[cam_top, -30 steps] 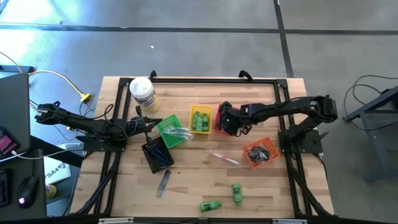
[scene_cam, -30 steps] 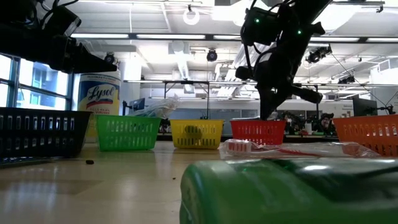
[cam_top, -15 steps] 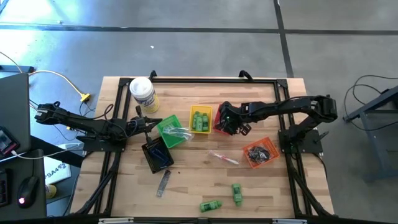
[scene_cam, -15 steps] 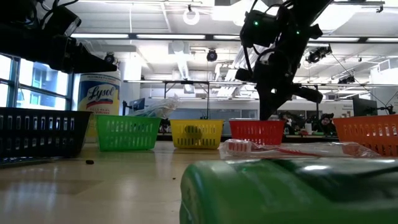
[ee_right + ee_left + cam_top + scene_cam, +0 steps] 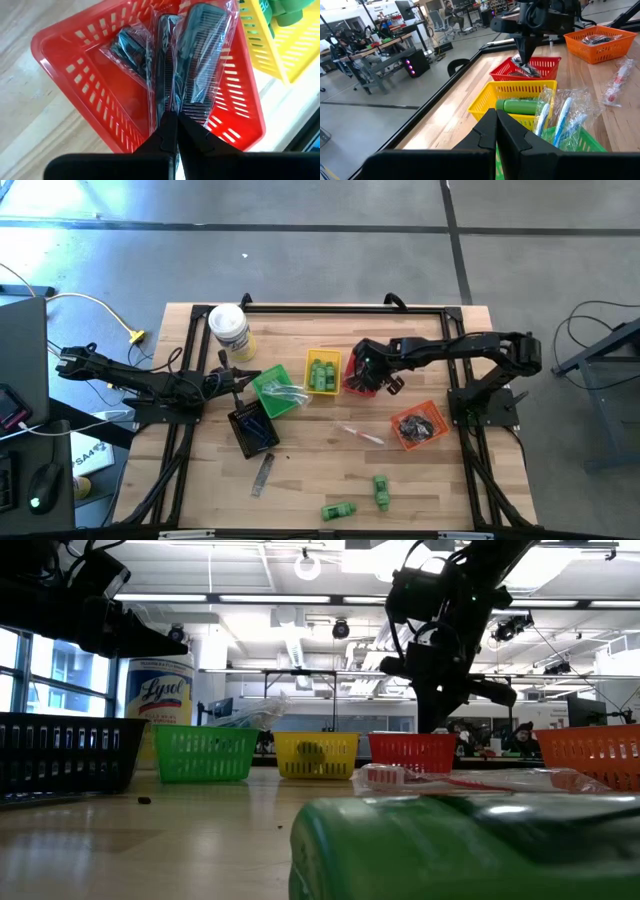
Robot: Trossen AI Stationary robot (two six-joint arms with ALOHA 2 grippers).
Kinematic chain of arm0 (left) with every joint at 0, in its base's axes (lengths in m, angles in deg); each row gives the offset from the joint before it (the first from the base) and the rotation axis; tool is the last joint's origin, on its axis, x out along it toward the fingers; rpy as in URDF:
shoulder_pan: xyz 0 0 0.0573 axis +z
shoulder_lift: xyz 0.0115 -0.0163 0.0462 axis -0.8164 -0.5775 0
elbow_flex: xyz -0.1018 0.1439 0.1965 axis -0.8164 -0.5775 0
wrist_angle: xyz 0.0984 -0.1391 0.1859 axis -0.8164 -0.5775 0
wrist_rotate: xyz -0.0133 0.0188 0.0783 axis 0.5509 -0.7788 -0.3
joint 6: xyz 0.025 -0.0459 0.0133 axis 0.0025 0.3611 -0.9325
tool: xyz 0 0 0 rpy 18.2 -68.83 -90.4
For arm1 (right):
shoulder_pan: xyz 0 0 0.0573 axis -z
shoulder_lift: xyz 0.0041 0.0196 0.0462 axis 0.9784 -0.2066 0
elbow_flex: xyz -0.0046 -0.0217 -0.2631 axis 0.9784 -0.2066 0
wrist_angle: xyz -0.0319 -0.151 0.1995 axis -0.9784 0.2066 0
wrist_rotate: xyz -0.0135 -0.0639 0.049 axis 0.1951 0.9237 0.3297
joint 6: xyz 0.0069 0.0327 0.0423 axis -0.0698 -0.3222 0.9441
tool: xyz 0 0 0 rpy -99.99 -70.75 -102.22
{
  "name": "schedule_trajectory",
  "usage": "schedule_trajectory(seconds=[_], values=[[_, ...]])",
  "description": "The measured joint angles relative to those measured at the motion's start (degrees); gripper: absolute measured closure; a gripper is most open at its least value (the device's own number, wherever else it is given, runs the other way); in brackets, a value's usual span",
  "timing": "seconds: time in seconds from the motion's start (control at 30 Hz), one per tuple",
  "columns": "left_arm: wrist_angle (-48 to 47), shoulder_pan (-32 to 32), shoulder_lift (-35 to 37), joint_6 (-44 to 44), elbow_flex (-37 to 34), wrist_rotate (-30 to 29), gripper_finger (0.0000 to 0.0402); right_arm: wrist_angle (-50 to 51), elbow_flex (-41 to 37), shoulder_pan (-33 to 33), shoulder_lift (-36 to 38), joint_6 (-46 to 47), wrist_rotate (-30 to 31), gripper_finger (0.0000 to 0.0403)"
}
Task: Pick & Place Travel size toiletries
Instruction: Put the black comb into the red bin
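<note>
My right gripper (image 5: 172, 125) is shut and points steeply down over the red basket (image 5: 353, 385), where black combs (image 5: 192, 55) lie in clear wrap. The left wrist view shows it standing just above those combs (image 5: 525, 70). My left gripper (image 5: 496, 125) is shut and level at the far-left rim of the green basket (image 5: 277, 392), holding nothing. On the bare table lie two green bottles (image 5: 338, 509) (image 5: 381, 490), a wrapped toothbrush (image 5: 358, 433) and a grey comb pack (image 5: 263, 473). My right gripper comes at the wrapped combs from above, with its shut tips over the near end of the middle comb (image 5: 165, 100). The fingers hide the spot, so I cannot tell whether they touch the wrap. The combs lie flat in the red basket.
The yellow basket (image 5: 323, 372) holds green bottles. The green basket holds clear-wrapped sticks (image 5: 555, 112). A black basket (image 5: 252, 428) and an orange basket (image 5: 418, 425) stand nearer the front, and a white canister (image 5: 230, 330) at the far left. Bare wood lies between the baskets and the near edge.
My right wrist has turned a little above the red basket. The gripper stays shut. The left arm has kept still.
</note>
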Motion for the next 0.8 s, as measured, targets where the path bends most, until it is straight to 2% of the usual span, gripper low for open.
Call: schedule_trajectory(seconds=[0.17, 0.37, 0.57, 0.67, 0.8], values=[[0.0, -0.02, 0.0, 0.0, 0.0, 0.0, 0.0402, 0.02, 0.0, 0.64, 0.0, 0.17, -0.68, 0.0401], [0.0, -0.01, -0.01, 0.0, 0.0, 0.0, 0.0402, 0.02, 0.0, 0.62, 0.0, 0.15, -4.56, 0.0401], [-0.01, 0.0, -0.01, 0.0, 0.0, 0.0, 0.0402, 0.07, 0.0, 0.62, 0.02, 1.92, -4.43, 0.0399], [0.0, -0.02, -0.02, 0.0, 0.0, 0.0, 0.0402, 0.11, 0.0, 0.62, 0.02, 2.2, -4.41, 0.0386], [0.0, 0.0, 0.0, 0.0, 0.0, 0.0, 0.0402, 0.09, 0.0, 0.62, 0.04, 3.32, -3.39, 0.0345]])
